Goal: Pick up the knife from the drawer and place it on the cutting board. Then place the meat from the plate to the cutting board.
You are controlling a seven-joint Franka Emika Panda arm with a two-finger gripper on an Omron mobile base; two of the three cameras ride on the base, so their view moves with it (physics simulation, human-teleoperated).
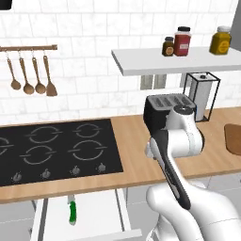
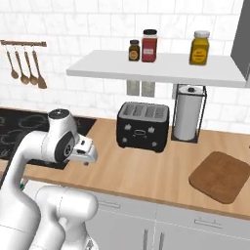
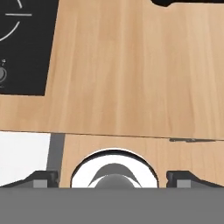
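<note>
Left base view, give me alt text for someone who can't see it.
An open drawer below a wooden countertop holds a green-handled knife. The white robot arm rises at lower right, before a black toaster, with a black cooktop at left.

Cutting board cut by edge

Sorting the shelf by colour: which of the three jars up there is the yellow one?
The yellow jar stands alone at the shelf's right end; the red jar and small dark jar sit together further left.
</note>
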